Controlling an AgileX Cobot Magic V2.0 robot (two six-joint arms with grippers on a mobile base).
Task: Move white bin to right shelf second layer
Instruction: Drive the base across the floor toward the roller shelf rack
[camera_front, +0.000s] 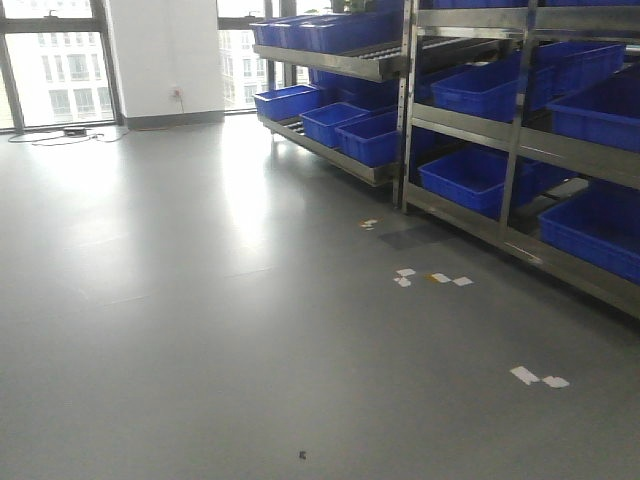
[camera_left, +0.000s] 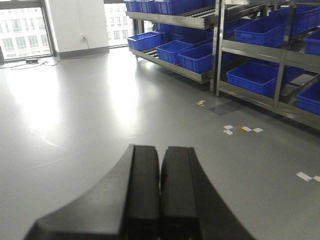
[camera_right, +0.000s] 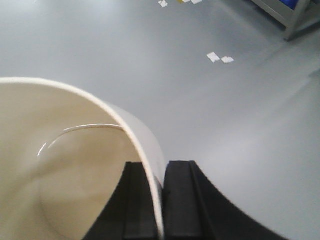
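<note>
Inside right claw (camera_right: 163, 172), white bin (camera_right: 75, 165) wall

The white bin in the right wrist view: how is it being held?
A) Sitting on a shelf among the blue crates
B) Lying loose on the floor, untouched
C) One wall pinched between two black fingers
C: the right gripper has one finger inside and one outside the white bin, closed on its wall, with only grey floor around it.
</note>
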